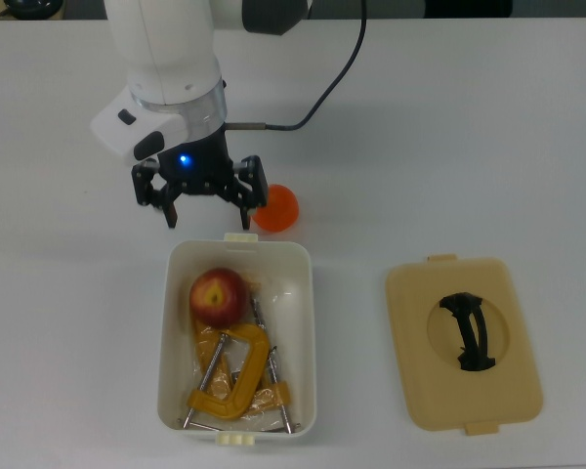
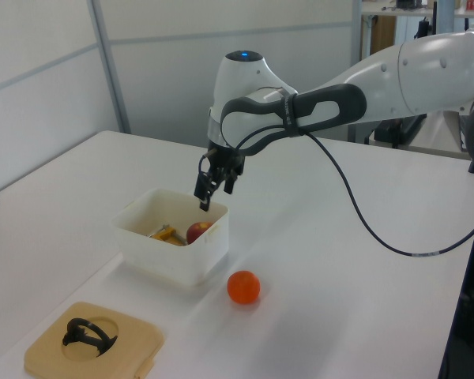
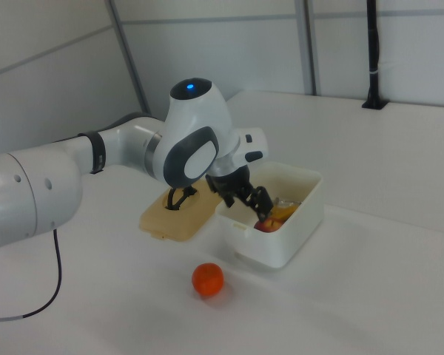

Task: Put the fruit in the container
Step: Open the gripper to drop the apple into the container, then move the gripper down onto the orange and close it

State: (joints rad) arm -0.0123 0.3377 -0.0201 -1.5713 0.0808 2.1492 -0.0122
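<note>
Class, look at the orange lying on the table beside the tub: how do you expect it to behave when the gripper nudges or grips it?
The orange is round and lies free on the flat table, so a nudge would probably roll it. Its smooth skin may slip between the fingers.
</note>
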